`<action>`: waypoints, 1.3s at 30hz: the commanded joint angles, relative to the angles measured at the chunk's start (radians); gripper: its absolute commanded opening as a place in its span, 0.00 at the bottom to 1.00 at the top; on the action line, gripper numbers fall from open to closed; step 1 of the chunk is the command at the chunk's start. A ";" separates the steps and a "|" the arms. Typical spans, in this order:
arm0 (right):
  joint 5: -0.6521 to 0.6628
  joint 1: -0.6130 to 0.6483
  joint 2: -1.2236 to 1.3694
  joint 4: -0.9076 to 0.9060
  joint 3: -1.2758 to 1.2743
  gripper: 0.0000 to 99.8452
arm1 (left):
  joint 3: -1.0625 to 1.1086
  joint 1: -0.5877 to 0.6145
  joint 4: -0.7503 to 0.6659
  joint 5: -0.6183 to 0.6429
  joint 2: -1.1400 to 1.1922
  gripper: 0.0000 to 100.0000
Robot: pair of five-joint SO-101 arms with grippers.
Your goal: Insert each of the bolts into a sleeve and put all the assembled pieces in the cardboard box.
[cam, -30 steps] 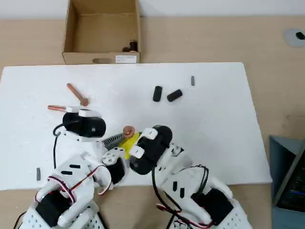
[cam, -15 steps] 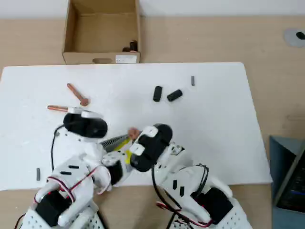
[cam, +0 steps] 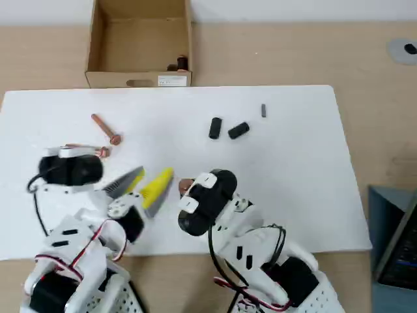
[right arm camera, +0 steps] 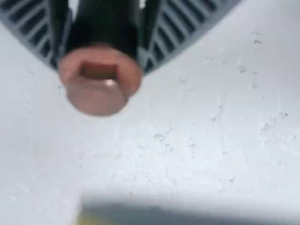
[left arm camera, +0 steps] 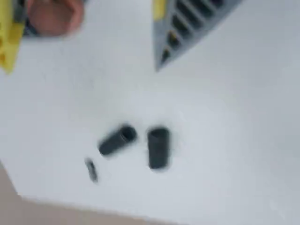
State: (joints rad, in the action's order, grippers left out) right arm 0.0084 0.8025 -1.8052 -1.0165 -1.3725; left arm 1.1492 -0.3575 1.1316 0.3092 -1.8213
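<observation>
In right gripper (right arm camera: 101, 63), sleeved bolt (right arm camera: 99, 89)

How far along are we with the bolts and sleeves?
Done: what looks like one assembled piece lies in the cardboard box. In hand: the right gripper is shut on a sleeve with a bolt inside; the left gripper is open. Left: box that one, then pair two loose bolts with two loose sleeves.
</observation>
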 commanded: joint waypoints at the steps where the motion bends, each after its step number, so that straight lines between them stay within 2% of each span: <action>1: 0.002 0.001 -0.124 0.011 0.054 0.01 | -0.048 0.109 -0.005 -0.068 0.001 0.10; 3: 0.002 0.001 -0.127 -0.014 0.056 0.01 | -0.023 0.186 -0.008 -0.123 0.001 0.01; 6: -0.008 -0.044 -0.128 -0.063 0.062 0.01 | 0.043 0.298 -0.006 -0.199 0.001 0.01; 11: -0.078 -0.251 -0.122 -0.103 0.073 0.01 | 0.218 0.454 -0.006 -0.298 0.001 0.00; 17: -0.083 -0.325 -0.027 -0.120 0.130 0.01 | 0.373 0.591 -0.052 -0.344 0.001 0.00; 25: -0.121 -0.325 0.512 -0.043 0.486 0.01 | 0.522 0.661 -0.190 -0.345 0.001 0.00; 39: -0.114 -0.326 1.409 0.227 1.152 0.01 | 0.535 0.661 -0.206 -0.338 0.001 0.00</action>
State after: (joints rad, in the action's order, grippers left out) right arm -0.1051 0.4956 -0.5409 -0.8585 -0.4074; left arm 1.6771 0.2961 0.9459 -0.0284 -1.8167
